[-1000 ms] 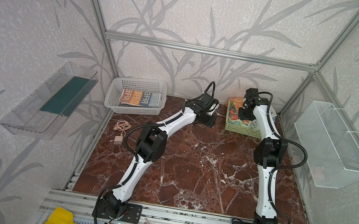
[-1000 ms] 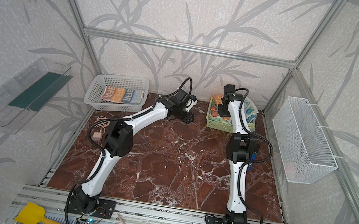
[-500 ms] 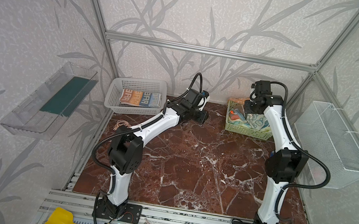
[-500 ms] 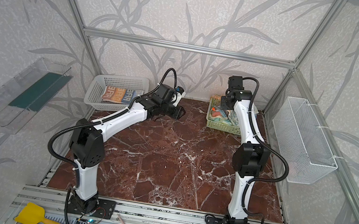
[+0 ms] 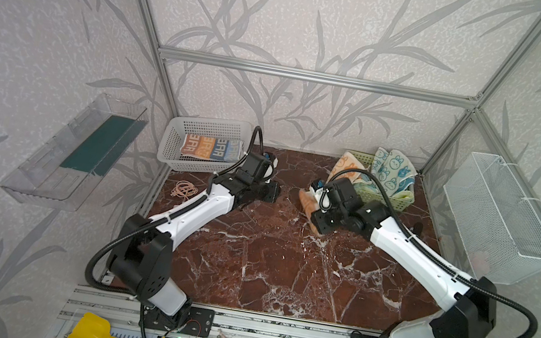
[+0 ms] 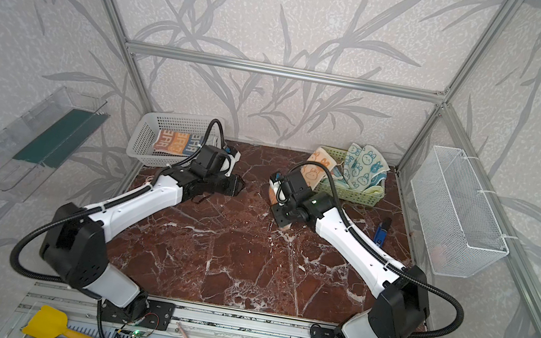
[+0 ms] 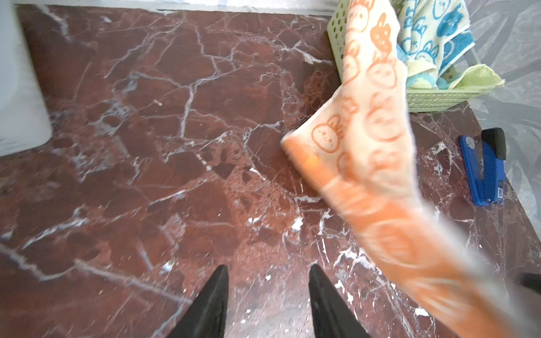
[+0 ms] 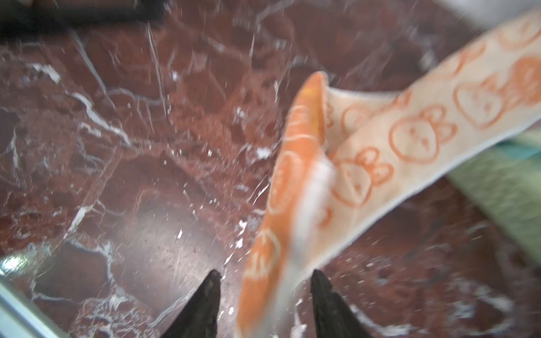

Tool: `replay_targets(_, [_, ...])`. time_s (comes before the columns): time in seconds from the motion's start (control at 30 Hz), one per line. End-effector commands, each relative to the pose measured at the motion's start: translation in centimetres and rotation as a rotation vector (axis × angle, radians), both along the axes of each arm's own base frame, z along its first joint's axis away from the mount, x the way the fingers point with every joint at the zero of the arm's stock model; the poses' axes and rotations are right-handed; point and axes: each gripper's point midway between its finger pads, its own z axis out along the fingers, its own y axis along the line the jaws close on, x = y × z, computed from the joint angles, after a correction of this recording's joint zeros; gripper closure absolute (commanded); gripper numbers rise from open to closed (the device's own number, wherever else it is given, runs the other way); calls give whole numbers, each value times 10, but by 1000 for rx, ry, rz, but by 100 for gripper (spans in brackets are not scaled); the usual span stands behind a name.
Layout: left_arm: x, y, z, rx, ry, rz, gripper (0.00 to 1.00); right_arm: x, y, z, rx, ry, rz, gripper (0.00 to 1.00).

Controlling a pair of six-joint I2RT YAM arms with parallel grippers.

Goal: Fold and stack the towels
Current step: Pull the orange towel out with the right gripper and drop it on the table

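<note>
An orange bunny towel (image 5: 344, 165) trails from the green basket (image 5: 379, 195) down to the marble, blurred in both wrist views. Its lower end (image 8: 281, 210) hangs loosely between the spread fingers of my right gripper (image 8: 263, 275), which is open over the table. My left gripper (image 7: 268, 267) is open and empty over bare marble, left of that towel (image 7: 371, 131). A white towel with blue bunnies (image 6: 364, 167) is heaped in the green basket (image 6: 350, 192). An orange and blue lettered towel (image 5: 211, 147) lies folded in the white basket (image 5: 172, 146).
A blue stapler (image 6: 381, 231) lies on the marble at the right, near my right arm. A white wire basket (image 5: 499, 215) hangs on the right wall and a clear shelf (image 5: 74, 152) on the left. A coiled charging cable lies by the white basket.
My right arm rose and swung away from over the green basket, dragging the orange bunny towel out, and its jaws opened. My left arm drew back and rose.
</note>
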Motion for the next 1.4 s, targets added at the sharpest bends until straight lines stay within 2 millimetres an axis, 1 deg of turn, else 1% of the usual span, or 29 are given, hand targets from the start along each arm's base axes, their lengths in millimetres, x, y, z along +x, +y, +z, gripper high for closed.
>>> replay_targets(0.0, [-25,17,-4,2,10,55,54,-11,21,15,232,55,-48,46])
replay_targets(0.07, [-36,16,-11,-25,25,54,54,-6,17,18,227,34,-53,46])
replay_targets(0.13, [-47,8,-21,-35,55,44,55,4,10,16,196,37,-70,46])
replay_targets(0.2, [-55,-2,-31,-32,84,23,55,16,4,5,155,51,-91,46])
replay_targets(0.27, [-61,-9,-37,-31,112,16,55,22,3,-13,110,89,-100,46])
replay_targets(0.37, [-65,-17,-42,-30,130,15,55,21,13,-42,79,194,-74,46])
replay_targets(0.4, [-65,-18,-43,-27,131,17,55,20,17,-61,65,235,-72,46])
replay_targets(0.53, [-69,-12,-41,-2,131,33,55,20,32,-104,80,307,-64,46])
replay_targets(0.63, [-75,-2,-42,30,134,49,55,15,41,-127,73,349,-54,48])
replay_targets(0.7, [-79,4,-43,52,126,57,54,5,47,-140,61,369,-41,56])
replay_targets(0.77, [-82,15,-47,87,120,77,54,-9,55,-151,59,385,-29,73])
replay_targets(0.8, [-84,21,-47,108,108,90,54,-21,59,-157,56,400,-18,81])
replay_targets(0.87, [-87,36,-45,143,87,132,54,-46,73,-164,60,424,19,92])
replay_targets(0.97, [-91,57,-34,166,44,192,54,-87,98,-168,59,447,97,98])
replay_targets(1.07, [-91,74,-19,164,0,230,53,-126,129,-166,83,467,179,98])
replay_targets(1.1, [-91,78,-15,165,-10,234,53,-142,140,-165,87,475,217,97])
replay_targets(1.13, [-90,82,-11,169,-18,238,53,-151,148,-161,98,476,238,93])
replay_targets(1.17, [-89,85,-7,173,-24,240,53,-156,154,-155,107,471,245,87])
replay_targets(1.2, [-88,86,-5,174,-25,240,53,-157,158,-149,120,462,245,80])
replay_targets(1.23, [-87,86,-4,169,-24,237,53,-156,160,-138,145,451,240,70])
replay_targets(1.27, [-85,86,-4,162,-21,234,53,-152,161,-126,168,424,236,63])
replay_targets(1.3, [-83,83,-5,151,-16,226,53,-148,161,-113,185,389,236,59])
replay_targets(1.37, [-76,73,-11,120,-4,204,53,-135,157,-81,212,311,242,56])
